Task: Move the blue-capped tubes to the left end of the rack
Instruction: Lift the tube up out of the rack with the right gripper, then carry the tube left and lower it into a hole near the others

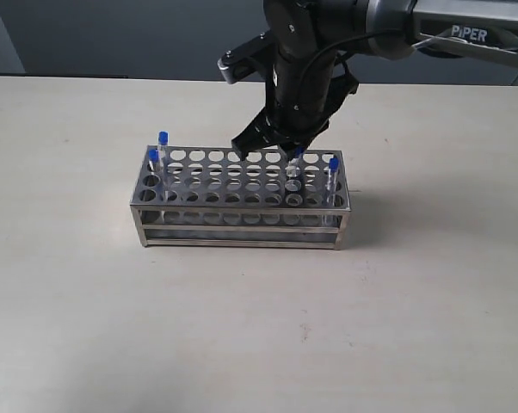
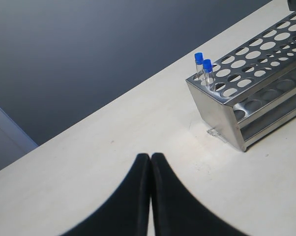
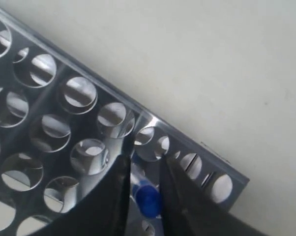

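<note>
Right now one blue-capped tube (image 1: 298,157) (image 3: 148,200) stands in a hole towards the right end of the rack (image 1: 242,225), in a middle row. Its cap sits between the fingers of the right gripper (image 1: 268,148) (image 3: 145,162). The jaws are narrow and lie close on either side of the cap, but I cannot tell whether they actually pinch it. Another capped tube (image 1: 333,165) stands at the rack's right end, near the front corner. Two more tubes (image 1: 163,139) (image 1: 153,157) stand just beside each other at the left end. The rack rests on a pale table (image 1: 242,344). The left gripper (image 2: 150,156) hangs over bare tabletop, apart from the rack's left end, with its fingers pressed together and holding nothing.
</note>
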`<state>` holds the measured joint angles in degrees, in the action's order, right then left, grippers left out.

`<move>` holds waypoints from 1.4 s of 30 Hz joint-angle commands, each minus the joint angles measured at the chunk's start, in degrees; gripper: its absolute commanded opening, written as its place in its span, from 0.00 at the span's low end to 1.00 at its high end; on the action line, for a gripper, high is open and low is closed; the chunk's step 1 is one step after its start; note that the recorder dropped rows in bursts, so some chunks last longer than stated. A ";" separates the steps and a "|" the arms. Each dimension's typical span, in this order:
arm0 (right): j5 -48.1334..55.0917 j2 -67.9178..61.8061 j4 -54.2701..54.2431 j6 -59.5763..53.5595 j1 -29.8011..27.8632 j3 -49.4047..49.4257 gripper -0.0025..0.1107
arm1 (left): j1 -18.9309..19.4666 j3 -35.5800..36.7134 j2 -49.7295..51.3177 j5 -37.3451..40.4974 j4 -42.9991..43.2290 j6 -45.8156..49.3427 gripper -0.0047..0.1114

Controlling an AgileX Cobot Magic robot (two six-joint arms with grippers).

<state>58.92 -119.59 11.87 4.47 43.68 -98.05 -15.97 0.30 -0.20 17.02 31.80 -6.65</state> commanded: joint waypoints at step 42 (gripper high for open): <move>-0.65 -1.47 -12.37 -19.53 11.35 -17.78 0.01 | -0.22 -0.30 0.20 -0.32 0.01 -0.28 0.05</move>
<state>58.34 -120.67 -0.82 -14.54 55.04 -115.09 -15.97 0.30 -0.20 17.02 31.80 -6.65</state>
